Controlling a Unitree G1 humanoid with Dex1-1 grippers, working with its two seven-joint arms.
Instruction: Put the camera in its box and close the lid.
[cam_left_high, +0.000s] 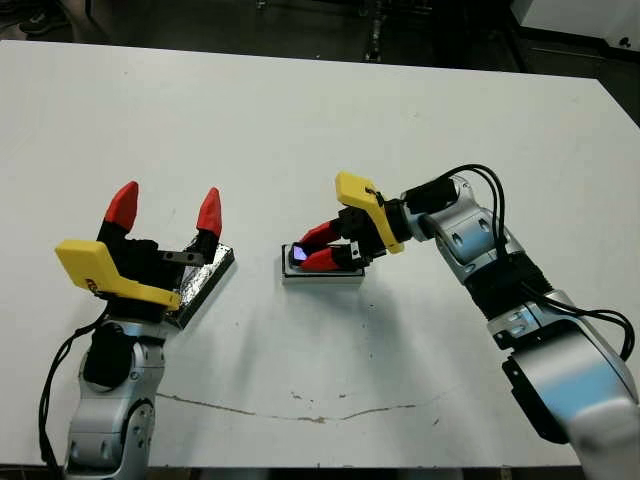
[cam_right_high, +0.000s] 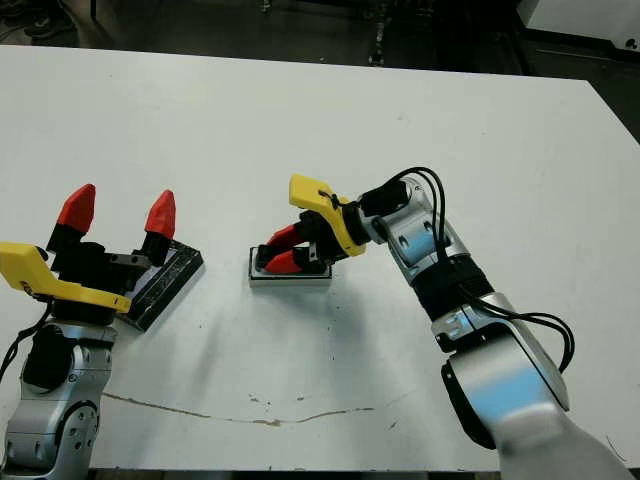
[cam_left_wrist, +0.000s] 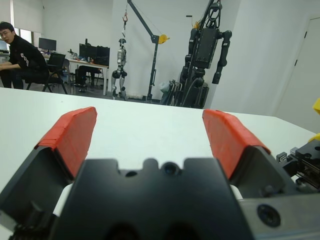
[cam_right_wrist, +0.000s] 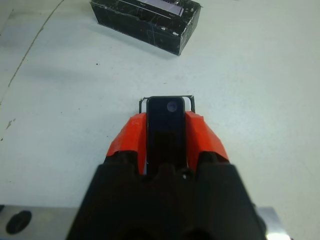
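Note:
The box (cam_left_high: 322, 273), a small white-walled tray, sits at the table's middle. My right gripper (cam_left_high: 318, 248) is low over it, shut on the camera (cam_right_wrist: 166, 129), a black bar whose lit end (cam_left_high: 299, 253) shows at the box's left end. I cannot tell whether the camera touches the box floor. In the right wrist view the red fingers (cam_right_wrist: 129, 135) clamp the camera's long sides and hide most of the box. The lid (cam_left_high: 207, 274), a glossy black slab with speckled sides, lies to the left, partly under my left gripper (cam_left_high: 166, 208). That gripper hovers open and holds nothing.
A thin crack line (cam_left_high: 300, 412) runs across the white table near its front edge. In the left wrist view a seated person (cam_left_wrist: 20, 55), desks and parked robots (cam_left_wrist: 205, 50) show beyond the table's far edge.

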